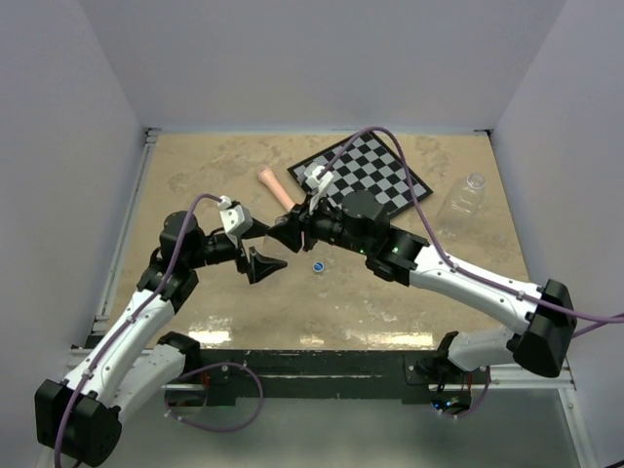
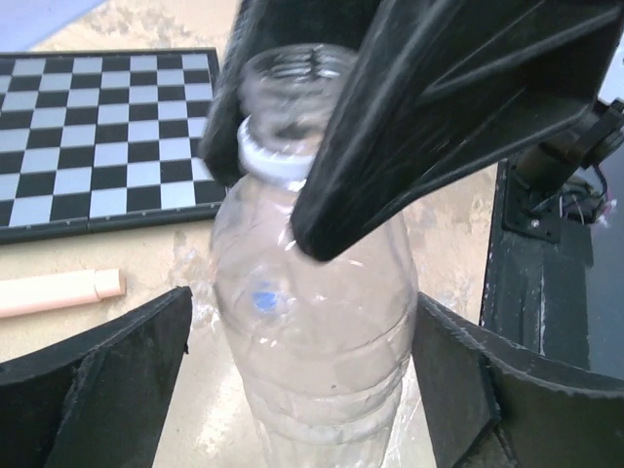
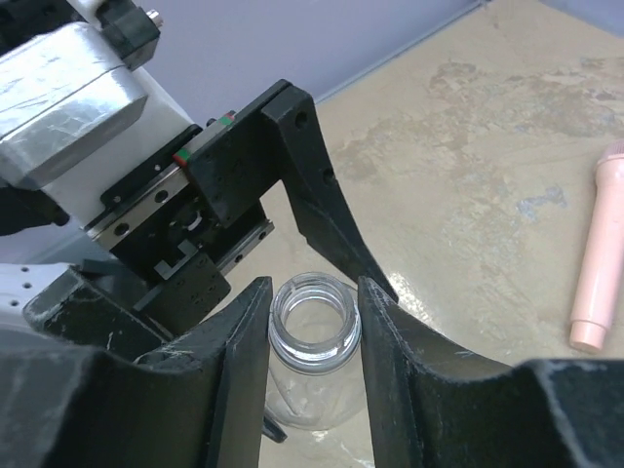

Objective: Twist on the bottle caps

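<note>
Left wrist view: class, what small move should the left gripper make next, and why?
Probably keep the left gripper around the bottle and close it to take hold again. Its jaws stand open, clear of the bottle's sides, the right gripper clamps the neck, and the mouth has no cap.

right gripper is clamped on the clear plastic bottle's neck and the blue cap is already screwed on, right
Not quite. The right gripper does clamp the neck of the clear plastic bottle, but the bottle's mouth is open with no cap on it, as the right wrist view shows. The small round blue plastic cap lies loose on the tan table.
</note>
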You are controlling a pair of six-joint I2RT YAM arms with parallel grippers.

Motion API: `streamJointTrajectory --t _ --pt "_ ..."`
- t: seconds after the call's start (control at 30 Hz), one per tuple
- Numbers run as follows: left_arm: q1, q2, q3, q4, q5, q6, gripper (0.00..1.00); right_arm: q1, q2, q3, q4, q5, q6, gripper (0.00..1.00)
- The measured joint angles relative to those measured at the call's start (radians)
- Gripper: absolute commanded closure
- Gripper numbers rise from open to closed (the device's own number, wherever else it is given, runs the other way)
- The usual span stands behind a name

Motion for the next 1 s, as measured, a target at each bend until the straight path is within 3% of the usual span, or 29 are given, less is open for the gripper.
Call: streamJointTrajectory --t 0.27,0.53,0.8,1.0 --pt "-0.003 -0.033 -0.018 0.097 0.007 -0.038 0.0 -0.001 -0.145 -0.101 0.13 0.044 0.08 0.9" --pt "-0.005 -0.047 -0.067 0.204 0.042 -0.094 0.05 -0.001 -0.181 -0.151 0.204 0.052 0.14 0.9" --pt "-0.005 -0.042 -0.075 0.241 0.072 -0.107 0.14 -0.001 -0.18 -0.161 0.229 0.05 0.156 0.9" --pt "-0.005 -0.036 -0.075 0.246 0.095 -0.117 0.3 -0.002 -0.174 -0.161 0.24 0.044 0.157 0.86"
